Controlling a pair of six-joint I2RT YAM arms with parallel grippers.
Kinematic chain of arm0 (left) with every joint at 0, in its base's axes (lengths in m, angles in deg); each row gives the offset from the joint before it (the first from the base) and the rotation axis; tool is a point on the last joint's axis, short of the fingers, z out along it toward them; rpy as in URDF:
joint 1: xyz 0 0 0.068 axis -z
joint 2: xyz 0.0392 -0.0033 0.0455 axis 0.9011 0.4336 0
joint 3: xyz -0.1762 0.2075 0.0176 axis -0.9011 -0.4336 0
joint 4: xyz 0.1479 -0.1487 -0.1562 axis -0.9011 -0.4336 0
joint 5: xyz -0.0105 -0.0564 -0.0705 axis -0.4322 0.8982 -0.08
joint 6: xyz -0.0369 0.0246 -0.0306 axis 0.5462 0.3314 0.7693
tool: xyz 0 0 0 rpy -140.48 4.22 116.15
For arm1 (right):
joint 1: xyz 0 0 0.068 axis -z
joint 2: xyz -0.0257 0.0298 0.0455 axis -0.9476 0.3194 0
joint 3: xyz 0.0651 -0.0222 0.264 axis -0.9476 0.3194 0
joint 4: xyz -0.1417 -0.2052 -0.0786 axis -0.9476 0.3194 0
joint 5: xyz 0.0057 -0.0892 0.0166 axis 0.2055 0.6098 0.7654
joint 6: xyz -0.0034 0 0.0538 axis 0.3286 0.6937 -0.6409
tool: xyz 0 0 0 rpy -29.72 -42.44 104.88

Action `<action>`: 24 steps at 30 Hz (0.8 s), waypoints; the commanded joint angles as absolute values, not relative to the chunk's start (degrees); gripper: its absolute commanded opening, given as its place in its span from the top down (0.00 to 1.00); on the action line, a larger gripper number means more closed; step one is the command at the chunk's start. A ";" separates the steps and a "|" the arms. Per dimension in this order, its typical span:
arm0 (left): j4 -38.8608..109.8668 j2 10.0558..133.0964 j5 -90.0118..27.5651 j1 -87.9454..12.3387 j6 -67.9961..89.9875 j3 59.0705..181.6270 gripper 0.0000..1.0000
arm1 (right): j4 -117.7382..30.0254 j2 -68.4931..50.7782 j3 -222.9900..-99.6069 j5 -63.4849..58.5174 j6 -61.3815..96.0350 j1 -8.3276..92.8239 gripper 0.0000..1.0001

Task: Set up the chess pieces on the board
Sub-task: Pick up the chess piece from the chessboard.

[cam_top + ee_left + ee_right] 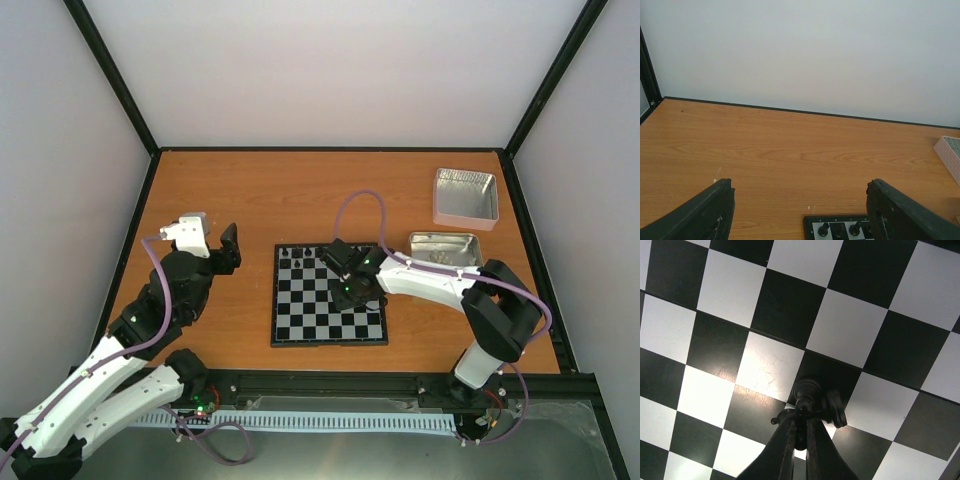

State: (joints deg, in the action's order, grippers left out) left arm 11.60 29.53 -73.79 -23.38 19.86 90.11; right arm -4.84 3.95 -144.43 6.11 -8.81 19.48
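You are looking at the board [300, 315], black and silvery-grey checks, lying flat mid-desk [230, 200]. A few tiny black chess pieces [300, 250] are standing along its far row; one black piece [807, 389] is sitting pinched in the right claw [800, 417].

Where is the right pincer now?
The right pincer is shut on a black chess piece; the top view places it over the middle of the board.

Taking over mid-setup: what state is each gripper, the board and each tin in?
Left gripper: open, empty.
Right gripper: shut on a black chess piece.
Board: flat, a few black pieces standing on its far row.
Near tin: open, small pale pieces inside.
Far tin: open.
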 commanded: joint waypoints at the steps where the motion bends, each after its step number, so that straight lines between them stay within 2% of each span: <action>1: 12.96 29.04 -74.19 -23.61 20.69 90.26 0.27 | -4.29 2.44 -144.58 6.88 -8.99 19.00 0.97; 16: 12.91 28.95 -74.31 -23.61 20.61 90.35 0.27 | -0.44 -2.91 -149.84 15.42 -9.67 19.13 0.96; 24: 12.88 29.13 -74.20 -23.65 20.51 90.41 0.27 | -1.86 -1.32 -151.33 16.48 -10.21 20.94 0.96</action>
